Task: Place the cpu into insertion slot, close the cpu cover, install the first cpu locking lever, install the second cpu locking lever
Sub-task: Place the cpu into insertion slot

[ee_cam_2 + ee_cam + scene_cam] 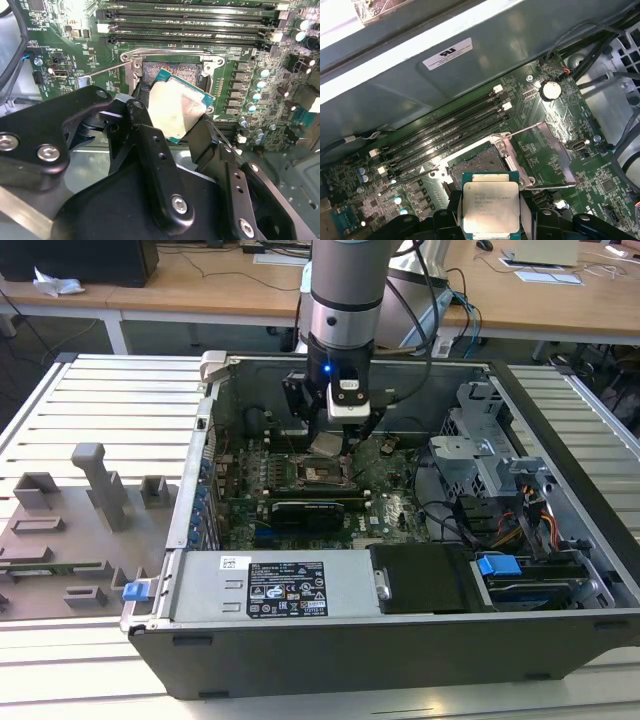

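Second wrist view: my gripper [172,111] is clamped on the cpu [181,101], holding it tilted just above the open slot [167,67] in the green board [75,45], not seated yet. Cover closing & both levers [536,127] not done.

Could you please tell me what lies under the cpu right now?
The open insertion slot, its dark centre showing; the cpu, in the gripper, covers part of it.
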